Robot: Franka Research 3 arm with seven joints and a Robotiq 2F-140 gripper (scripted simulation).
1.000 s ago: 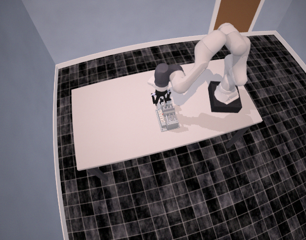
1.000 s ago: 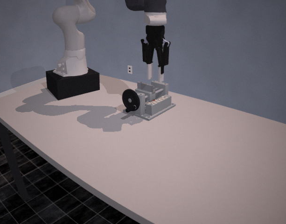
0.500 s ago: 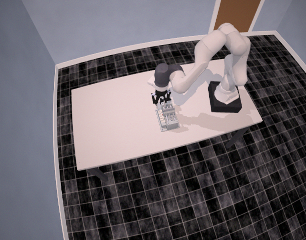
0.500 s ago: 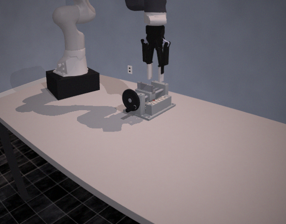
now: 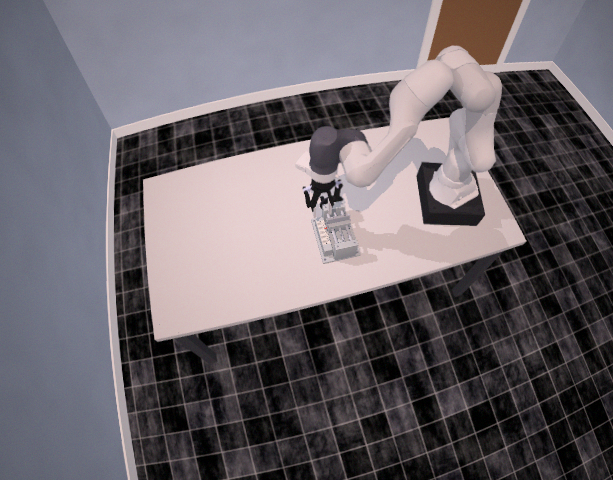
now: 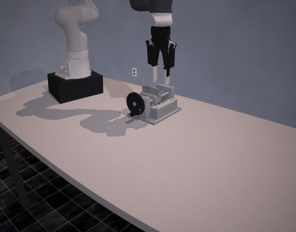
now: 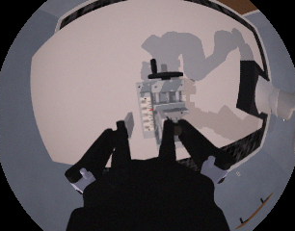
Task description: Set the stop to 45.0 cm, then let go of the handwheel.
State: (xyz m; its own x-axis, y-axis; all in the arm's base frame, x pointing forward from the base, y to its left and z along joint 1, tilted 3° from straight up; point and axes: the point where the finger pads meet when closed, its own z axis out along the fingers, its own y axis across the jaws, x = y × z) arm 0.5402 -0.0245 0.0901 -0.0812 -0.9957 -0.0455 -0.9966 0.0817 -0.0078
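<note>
The grey stop device (image 5: 346, 251) (image 6: 164, 114) stands on the table. Its black handwheel (image 6: 130, 100) (image 7: 166, 75) has a crank knob (image 6: 134, 113) (image 7: 153, 66) low on the rim in the exterior view; in the top view the gripper mostly hides the wheel. A pale scale (image 7: 147, 120) runs along one side, with a small red mark (image 6: 159, 103) (image 7: 151, 110); its figures are too small to read. The grey stop carriage (image 6: 156, 99) sits on the rods between the end blocks. My gripper (image 6: 161, 80) is partly open and empty, above the device's end opposite the handwheel, touching nothing.
The arm's black base block (image 5: 451, 215) (image 6: 80, 91) (image 7: 246, 87) stands to the right of the device in the top view. The arm's white link shows at the right of the wrist view. The white table (image 5: 218, 232) (image 6: 192, 162) extends left of the device in the top view.
</note>
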